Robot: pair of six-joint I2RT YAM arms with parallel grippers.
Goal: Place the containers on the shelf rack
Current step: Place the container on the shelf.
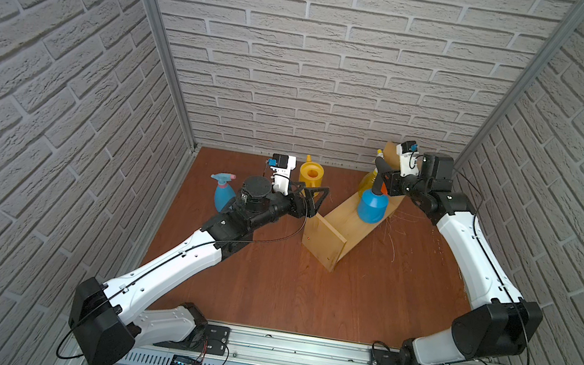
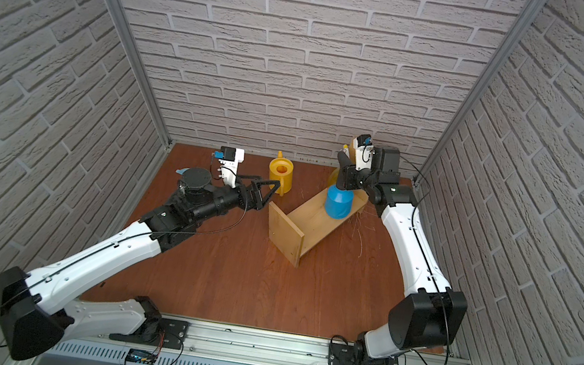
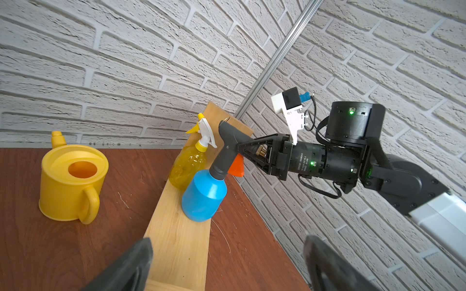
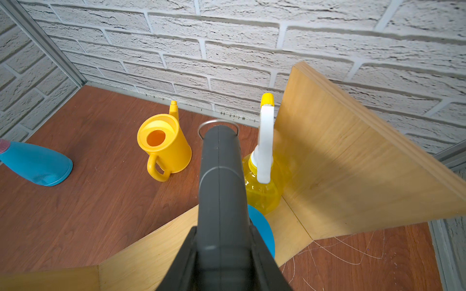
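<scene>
Sprayer [image 1: 371, 207] — gripped by right pincer [image 3: 239, 147] — stands seemingly upright on rack [image 1: 342, 219].

White-and-black left arm stretched forward and inward, wrist about level, black left gripper [image 1: 320, 202] with jaws spread wide, nothing between them. White-and-black right arm elbow-up, forearm reaching toward back corner, black right gripper [image 3: 240, 148] with jaws clamped on dark grey head of blue plastic pressure sprayer [image 1: 372, 207].

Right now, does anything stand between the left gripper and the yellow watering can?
Nothing visible does. The left gripper is open, and in the left wrist view only bare table separates it from the yellow watering can; the shelf rack lies beside that path.
</scene>
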